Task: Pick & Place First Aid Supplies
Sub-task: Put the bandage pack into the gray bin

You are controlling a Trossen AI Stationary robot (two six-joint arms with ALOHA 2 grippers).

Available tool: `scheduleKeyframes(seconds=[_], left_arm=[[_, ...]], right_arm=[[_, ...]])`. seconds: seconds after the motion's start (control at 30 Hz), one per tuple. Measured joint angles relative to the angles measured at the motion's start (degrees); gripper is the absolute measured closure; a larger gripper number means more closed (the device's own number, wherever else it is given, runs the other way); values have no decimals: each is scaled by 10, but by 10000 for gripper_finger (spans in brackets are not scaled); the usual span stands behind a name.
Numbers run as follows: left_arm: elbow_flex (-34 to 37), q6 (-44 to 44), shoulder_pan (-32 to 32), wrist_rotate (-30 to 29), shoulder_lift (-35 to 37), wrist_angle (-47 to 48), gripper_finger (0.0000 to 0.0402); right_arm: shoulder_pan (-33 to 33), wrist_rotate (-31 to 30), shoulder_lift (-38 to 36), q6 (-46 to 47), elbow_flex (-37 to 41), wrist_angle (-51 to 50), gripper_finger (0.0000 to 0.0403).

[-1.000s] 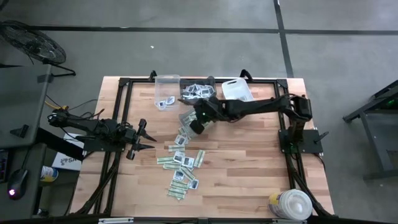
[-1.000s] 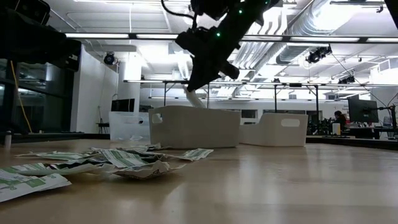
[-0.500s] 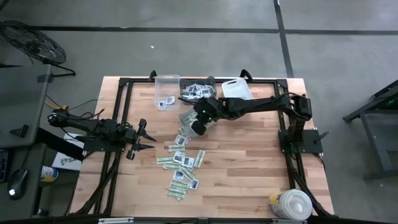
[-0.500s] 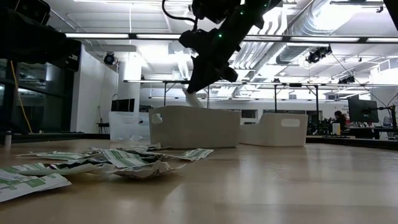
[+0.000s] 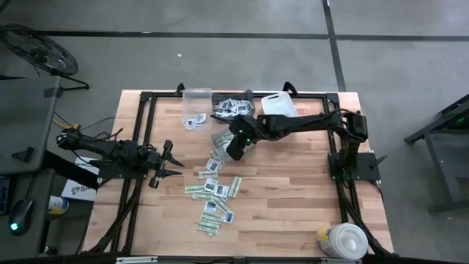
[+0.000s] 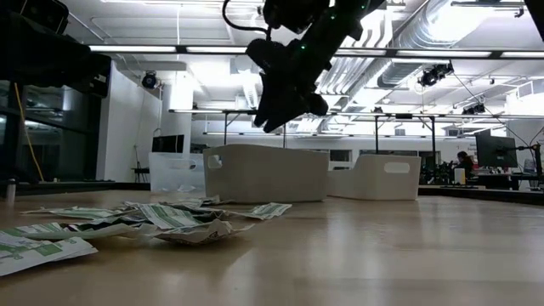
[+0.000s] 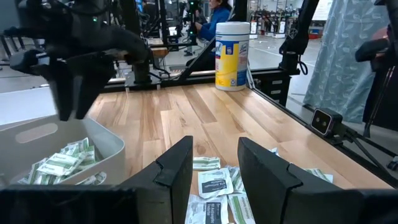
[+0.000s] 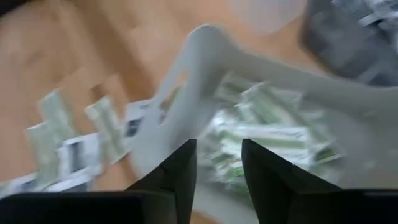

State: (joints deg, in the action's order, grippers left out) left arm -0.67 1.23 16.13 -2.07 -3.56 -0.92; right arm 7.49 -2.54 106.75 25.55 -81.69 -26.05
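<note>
The high view looks straight down on the whole counter [image 5: 293, 191]. The low view sits at counter-top height, facing level into the room. Each wrist view looks forward past its own fingers (quite close); both share the white bin [image 8: 205, 68] of green-and-white packets [image 7: 62, 163].

The right arm extends from its base at the right side of the counter, reaching leftward across the far half of the surface. Its wrist is angled downward, and the right gripper [image 5: 234, 149] hangs above the counter with its two dark fingers [image 8: 176, 177] parted and nothing between them. The left arm lies low along the left side of the counter, pointing inward. The left gripper [image 5: 169, 162] is also spread, its fingers [image 7: 177, 169] apart and empty.
</note>
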Motion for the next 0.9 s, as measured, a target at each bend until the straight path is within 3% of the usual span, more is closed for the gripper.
scheduleKeyframes(seconds=[0.17, 0.3, 0.57, 0.9], left_arm=[[0, 0, 0, 0, 0, 0, 273], [0, 0, 0, 0, 0, 0, 273], [0, 0, 0, 0, 0, 0, 273], [0, 0, 0, 0, 0, 0, 273]], right_arm=[[-6, 115, -3, 32, 0, -23, 280], [-30, 167, -3, 62, 0, -57, 279], [-89, 176, 2, 106, 1, -103, 279], [-87, 218, 9, 157, 112, 54, 279]])
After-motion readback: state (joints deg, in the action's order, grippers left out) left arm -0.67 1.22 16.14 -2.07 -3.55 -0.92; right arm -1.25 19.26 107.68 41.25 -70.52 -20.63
